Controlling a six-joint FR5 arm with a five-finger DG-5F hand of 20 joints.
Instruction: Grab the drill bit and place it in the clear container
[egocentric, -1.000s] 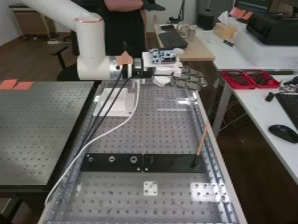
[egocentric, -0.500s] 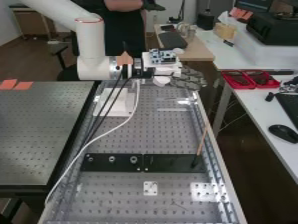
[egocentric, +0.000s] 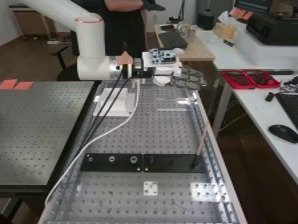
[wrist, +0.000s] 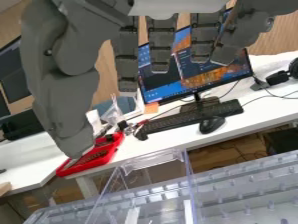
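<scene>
One dark grey hand (egocentric: 189, 79) is open over the far end of the perforated bench (egocentric: 169, 132), its fingers straight. Below it is the clear container (wrist: 154, 158). A white block (egocentric: 120, 103) sits lower than the hand, on the arm's side. Beyond the fingertips, red trays (egocentric: 241, 80) rest on a white table (egocentric: 261, 107). Well apart from the hand, nearer the high camera, a thin stick (egocentric: 201, 141) leans at a black plate (egocentric: 169, 163).
</scene>
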